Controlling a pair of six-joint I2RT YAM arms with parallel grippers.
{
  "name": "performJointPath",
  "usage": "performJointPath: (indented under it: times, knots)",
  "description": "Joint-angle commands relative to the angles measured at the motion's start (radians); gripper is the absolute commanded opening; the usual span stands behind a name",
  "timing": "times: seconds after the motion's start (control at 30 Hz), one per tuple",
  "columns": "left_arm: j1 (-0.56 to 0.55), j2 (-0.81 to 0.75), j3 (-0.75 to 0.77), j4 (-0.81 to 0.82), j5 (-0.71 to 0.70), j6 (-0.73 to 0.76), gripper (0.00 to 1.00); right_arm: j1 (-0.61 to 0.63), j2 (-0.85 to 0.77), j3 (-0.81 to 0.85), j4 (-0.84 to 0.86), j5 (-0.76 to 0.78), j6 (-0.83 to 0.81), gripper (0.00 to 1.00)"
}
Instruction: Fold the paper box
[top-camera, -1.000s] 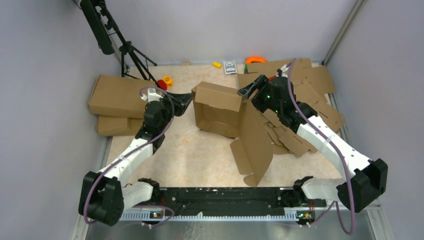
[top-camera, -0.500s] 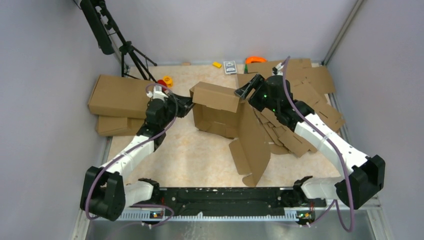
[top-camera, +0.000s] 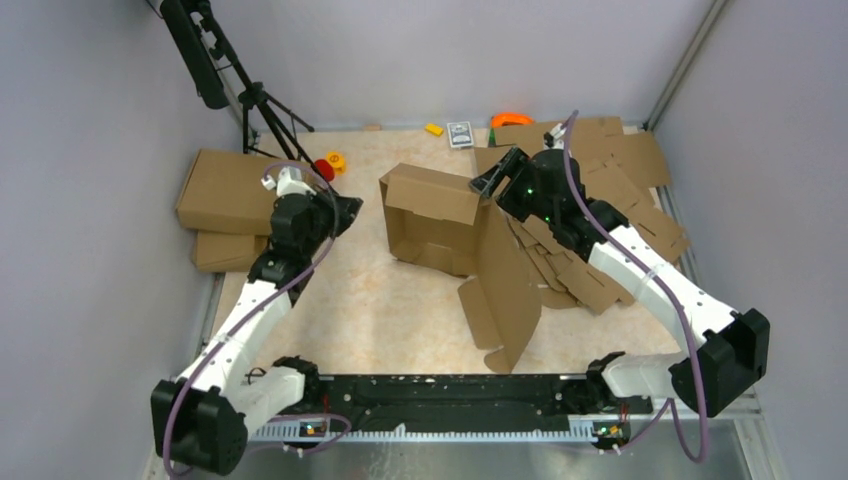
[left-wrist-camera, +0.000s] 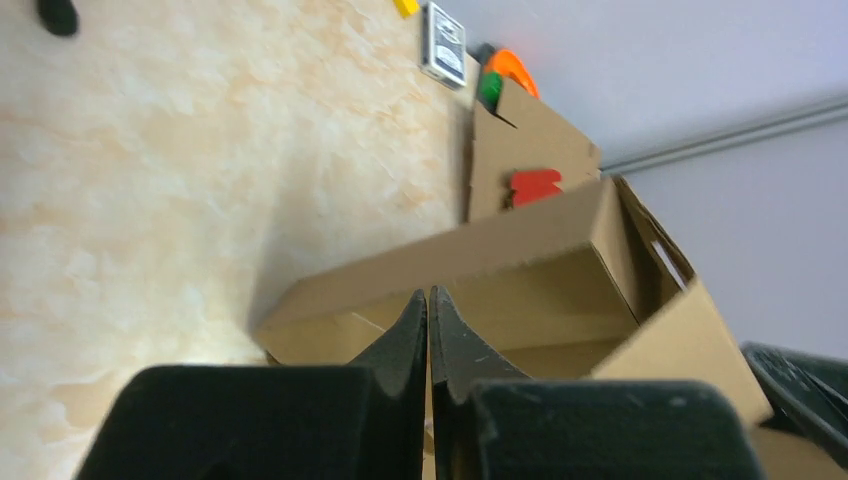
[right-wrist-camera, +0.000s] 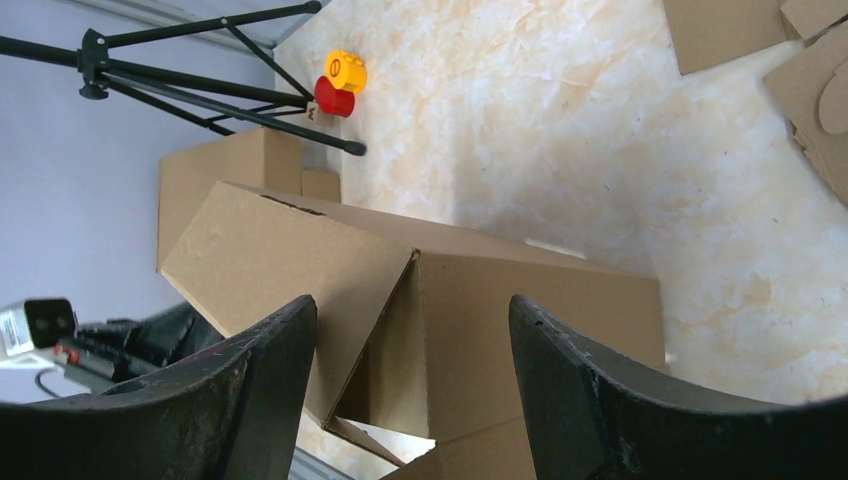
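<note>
Top view high, looking down; wrist views close, opposite sides; all share paper box (top-camera: 430, 195).

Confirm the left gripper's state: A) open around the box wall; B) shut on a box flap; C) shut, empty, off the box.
C: the left wrist view shows the left gripper closed on nothing, and from above it sits apart from the paper box.

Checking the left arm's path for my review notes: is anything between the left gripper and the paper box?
Nothing visible. Only bare table lies between the shut left gripper and the left side of the paper box. The red and yellow blocks sit farther back, off that line.
</note>
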Motion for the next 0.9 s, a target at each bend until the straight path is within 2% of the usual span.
performJointPath:
  times: [0.0,0.13,0.23,0.4,0.57,0.87]
  knots:
    - [0.045,0.126,0.124,-0.013,0.035,0.110,0.00,0.018,0.012,0.053,-0.009,0.006,-0.033,0.69]
    - [0.048,0.235,0.214,0.035,0.051,0.117,0.01,0.025,0.027,0.067,-0.017,0.004,-0.039,0.69]
    - [0.046,0.274,0.248,0.049,0.125,0.106,0.01,0.035,0.043,0.080,-0.025,0.005,-0.043,0.69]
    - [0.020,0.300,0.240,0.076,0.221,0.068,0.00,0.057,0.054,0.081,-0.023,0.013,-0.038,0.69]
    - [-0.022,0.268,0.195,0.088,0.211,0.062,0.00,0.081,0.056,0.075,-0.020,0.038,-0.012,0.69]
    - [-0.053,0.232,0.185,0.063,0.163,0.084,0.02,0.122,0.049,0.081,-0.005,0.150,0.102,0.63]
